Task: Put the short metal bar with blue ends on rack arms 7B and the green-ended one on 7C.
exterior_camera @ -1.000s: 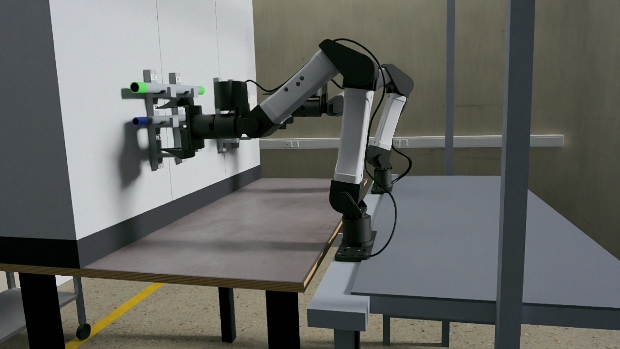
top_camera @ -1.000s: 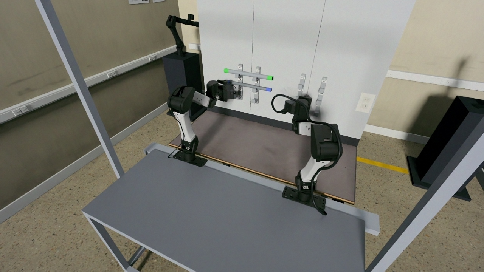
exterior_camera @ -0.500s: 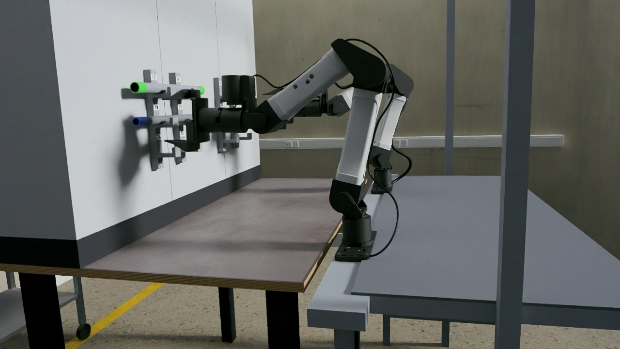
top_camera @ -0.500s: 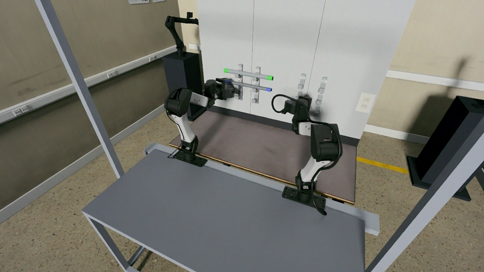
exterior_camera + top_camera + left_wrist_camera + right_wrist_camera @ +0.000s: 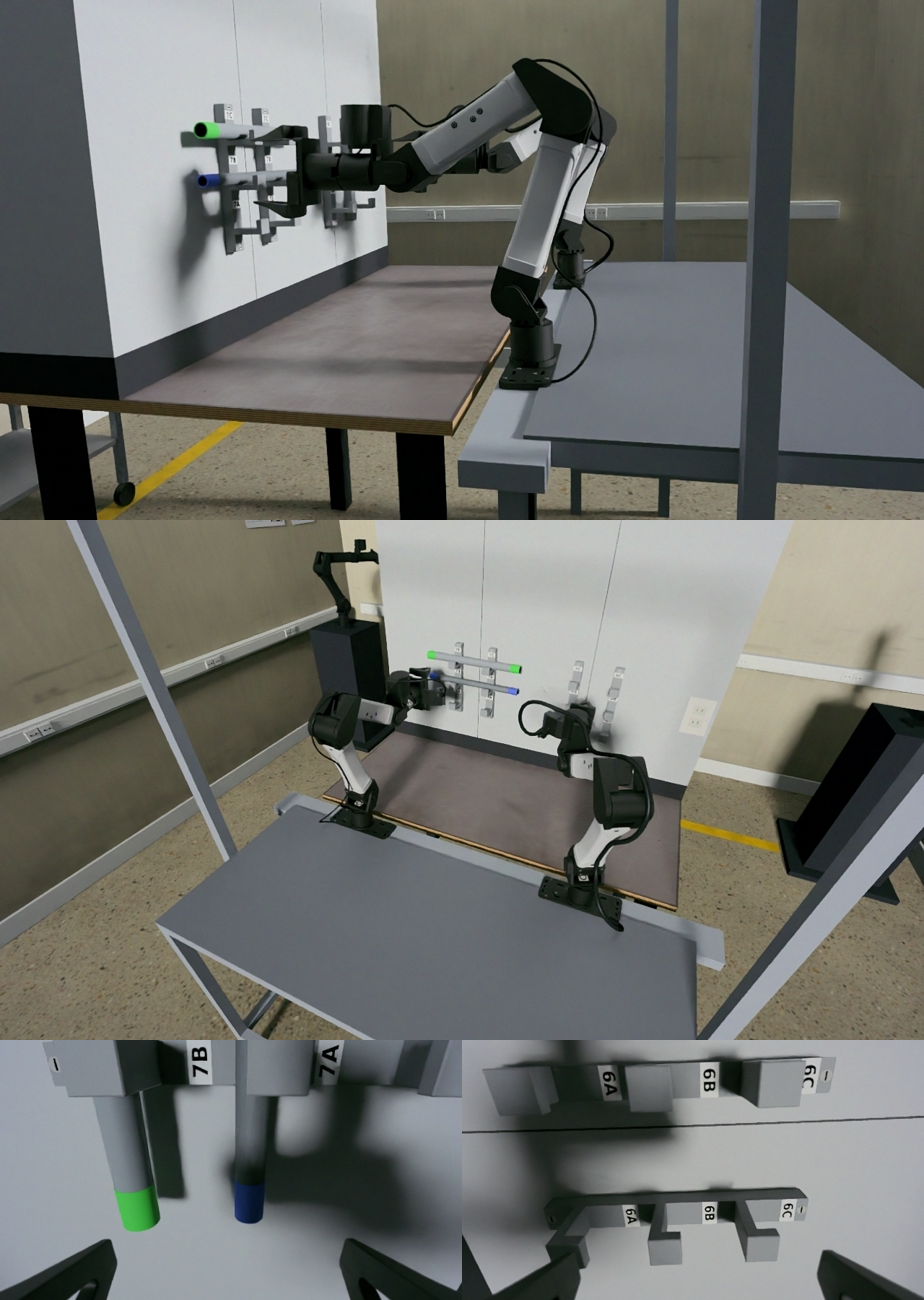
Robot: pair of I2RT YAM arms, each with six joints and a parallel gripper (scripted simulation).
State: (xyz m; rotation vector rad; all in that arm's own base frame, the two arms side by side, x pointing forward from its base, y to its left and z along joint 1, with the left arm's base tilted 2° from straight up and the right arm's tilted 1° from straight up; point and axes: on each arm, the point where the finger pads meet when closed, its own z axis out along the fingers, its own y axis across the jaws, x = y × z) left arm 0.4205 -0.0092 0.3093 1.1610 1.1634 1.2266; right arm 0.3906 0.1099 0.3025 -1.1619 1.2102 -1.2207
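Two racks on the white panel (image 5: 535, 604) (image 5: 161, 226): from above, the empty 6A–6C pair (image 5: 574, 681) (image 5: 765, 1195) sits at 4 o'clock from the bars, with the right tool (image 5: 581, 708) (image 5: 698, 1262) overlapping it, spread and empty. Left tool (image 5: 439, 689) (image 5: 260, 170) (image 5: 228, 1257) is also wide open, holding nothing, and partly blocks the view of the blue-ended bar (image 5: 474, 682) (image 5: 244, 176) (image 5: 250, 1159). That one's on 7B, green-ended bar (image 5: 474, 661) (image 5: 235, 131) (image 5: 124, 1148) on 7C, both middles between their arms. Long axes lie level, roughly 9-to-3 o'clock from above, 12-to-6 in the left wrist view.
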